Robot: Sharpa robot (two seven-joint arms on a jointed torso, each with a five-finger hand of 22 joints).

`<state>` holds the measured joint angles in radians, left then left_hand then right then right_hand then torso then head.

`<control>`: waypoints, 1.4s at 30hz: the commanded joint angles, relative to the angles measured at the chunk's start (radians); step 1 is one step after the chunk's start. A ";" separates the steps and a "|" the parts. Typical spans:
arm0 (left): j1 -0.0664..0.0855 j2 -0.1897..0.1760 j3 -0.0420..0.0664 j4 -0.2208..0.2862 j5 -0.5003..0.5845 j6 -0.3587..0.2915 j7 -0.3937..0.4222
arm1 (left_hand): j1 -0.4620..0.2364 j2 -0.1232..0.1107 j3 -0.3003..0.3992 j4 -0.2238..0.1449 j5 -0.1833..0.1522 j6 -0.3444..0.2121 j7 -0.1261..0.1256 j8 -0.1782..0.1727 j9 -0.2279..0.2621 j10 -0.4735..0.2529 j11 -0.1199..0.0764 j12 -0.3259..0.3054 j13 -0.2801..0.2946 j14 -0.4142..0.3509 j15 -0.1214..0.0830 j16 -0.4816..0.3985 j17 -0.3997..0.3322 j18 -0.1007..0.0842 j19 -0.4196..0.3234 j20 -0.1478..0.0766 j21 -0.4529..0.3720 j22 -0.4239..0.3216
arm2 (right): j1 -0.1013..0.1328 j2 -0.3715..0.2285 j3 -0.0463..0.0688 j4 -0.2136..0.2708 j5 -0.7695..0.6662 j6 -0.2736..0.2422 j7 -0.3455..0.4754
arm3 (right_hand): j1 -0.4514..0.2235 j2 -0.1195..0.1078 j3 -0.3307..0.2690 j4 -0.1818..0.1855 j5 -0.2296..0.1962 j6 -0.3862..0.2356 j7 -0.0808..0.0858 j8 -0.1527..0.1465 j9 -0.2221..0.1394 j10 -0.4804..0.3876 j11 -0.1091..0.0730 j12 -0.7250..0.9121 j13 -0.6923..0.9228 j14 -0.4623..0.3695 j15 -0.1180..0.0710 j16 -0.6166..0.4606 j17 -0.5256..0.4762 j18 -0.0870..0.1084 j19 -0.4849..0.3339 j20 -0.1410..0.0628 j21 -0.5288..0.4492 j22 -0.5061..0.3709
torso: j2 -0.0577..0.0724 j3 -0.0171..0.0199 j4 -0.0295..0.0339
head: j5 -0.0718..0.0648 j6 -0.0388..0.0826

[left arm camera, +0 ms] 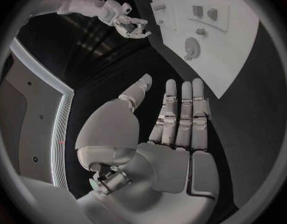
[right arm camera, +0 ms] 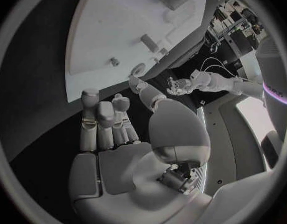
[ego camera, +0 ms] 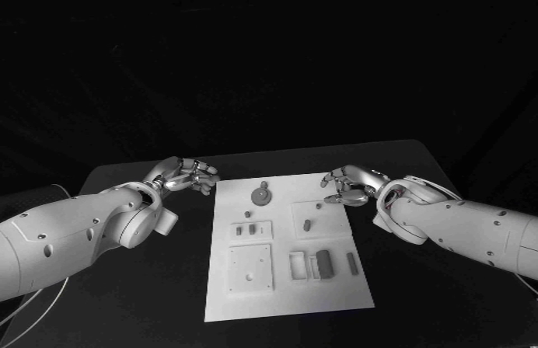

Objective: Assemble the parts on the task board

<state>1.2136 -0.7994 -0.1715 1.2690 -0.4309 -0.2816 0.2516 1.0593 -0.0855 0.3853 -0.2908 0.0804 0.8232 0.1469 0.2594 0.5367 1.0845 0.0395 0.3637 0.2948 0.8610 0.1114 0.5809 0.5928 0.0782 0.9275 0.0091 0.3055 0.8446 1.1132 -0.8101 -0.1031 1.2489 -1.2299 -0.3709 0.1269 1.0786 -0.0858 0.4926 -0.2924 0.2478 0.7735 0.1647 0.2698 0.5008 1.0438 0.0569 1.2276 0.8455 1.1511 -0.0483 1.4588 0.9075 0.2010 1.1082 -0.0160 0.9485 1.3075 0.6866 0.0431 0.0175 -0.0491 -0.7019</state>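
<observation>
The white task board (ego camera: 294, 295) lies in the middle of the black table. On it are a grey round disc (ego camera: 263, 196) near the far edge, a small peg (ego camera: 307, 224), two small pieces (ego camera: 246, 228) in a recess, and two dark bars (ego camera: 324, 262) on the near right. My left hand (ego camera: 185, 175) hovers just off the board's far left corner, fingers apart and holding nothing. My right hand (ego camera: 350, 186) hovers at the far right corner, also empty. The left wrist view shows the left hand (left arm camera: 174, 119) with straight fingers facing the board (left arm camera: 239, 55). The right hand (right arm camera: 112, 129) is part open, its fingers curled.
A square plate (ego camera: 250, 269) with small holes sits in the board's near left part, and an open frame (ego camera: 298, 265) beside the dark bars. Black table (ego camera: 134, 286) surrounds the board on both sides. Its far edge (ego camera: 325, 150) lies behind the hands.
</observation>
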 commanded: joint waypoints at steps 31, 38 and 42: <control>-0.003 0.003 0.000 0.010 0.014 -0.004 0.040 | 0.002 0.016 -0.015 0.003 0.007 0.034 0.031 0.000 0.000 -0.074 0.086 -0.010 -0.006 0.015 -0.001 -0.008 0.005 0.019 0.014 0.003 -0.009 -0.005 | -0.044 0.064 -0.012 -0.080 -0.119 -0.008 -0.003 | -0.027 0.040 -0.008 0.007 0.021 0.046 -0.004 0.015 0.002 0.019 -0.010 -0.005 -0.006 0.015 -0.010 -0.001 -0.005 0.061 0.013 -0.005 0.000 0.012 | 0.001 -0.0019 0.0008 | 0.002 -0.019; -0.003 0.003 0.000 0.009 0.017 -0.005 0.037 | 0.000 0.018 -0.017 0.003 0.007 0.031 0.032 -0.001 -0.001 -0.075 0.087 -0.013 -0.007 0.014 -0.001 -0.010 0.006 0.018 0.013 0.003 -0.011 -0.007 | -0.048 0.071 -0.012 -0.088 -0.119 0.000 -0.003 | -0.046 0.062 0.000 0.008 0.026 0.071 -0.011 0.024 0.002 0.023 -0.017 -0.008 -0.007 0.018 -0.016 -0.002 -0.005 0.061 0.015 -0.007 0.000 0.012 | 0.001 -0.0013 0.0009 | 0.000 -0.023; -0.003 0.002 0.000 0.008 0.018 -0.006 0.036 | -0.001 0.019 -0.019 0.003 0.008 0.029 0.034 -0.003 -0.002 -0.081 0.090 -0.019 -0.010 0.011 0.001 -0.015 0.007 0.017 0.011 0.004 -0.015 -0.009 | -0.050 0.074 -0.012 -0.094 -0.119 0.003 -0.008 | -0.054 0.066 0.003 0.009 0.028 0.082 -0.015 0.027 0.002 0.024 -0.020 -0.010 -0.007 0.018 -0.020 -0.003 -0.005 0.061 0.015 -0.007 -0.001 0.012 | 0.001 -0.0015 0.0000 | -0.001 -0.024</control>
<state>1.2106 -0.7984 -0.1719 1.2763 -0.4225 -0.2830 0.2754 1.0594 -0.0775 0.3720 -0.2885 0.0843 0.8576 0.1768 0.2587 0.5357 1.0023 0.1250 0.3475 0.2857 0.8683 0.1106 0.5692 0.5990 0.0852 0.9349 0.0091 0.2950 0.8368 1.0646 -0.7377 -0.1153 1.1557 -1.3371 -0.3788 0.1213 1.0276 -0.0244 0.4888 -0.2826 0.2711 0.8296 0.1292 0.2943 0.5040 1.0618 0.0389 1.2237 0.8397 1.1670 -0.0610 1.4581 0.9033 0.2010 1.1225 -0.0159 0.9486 1.3076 0.6879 0.0416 0.0180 -0.0491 -0.7246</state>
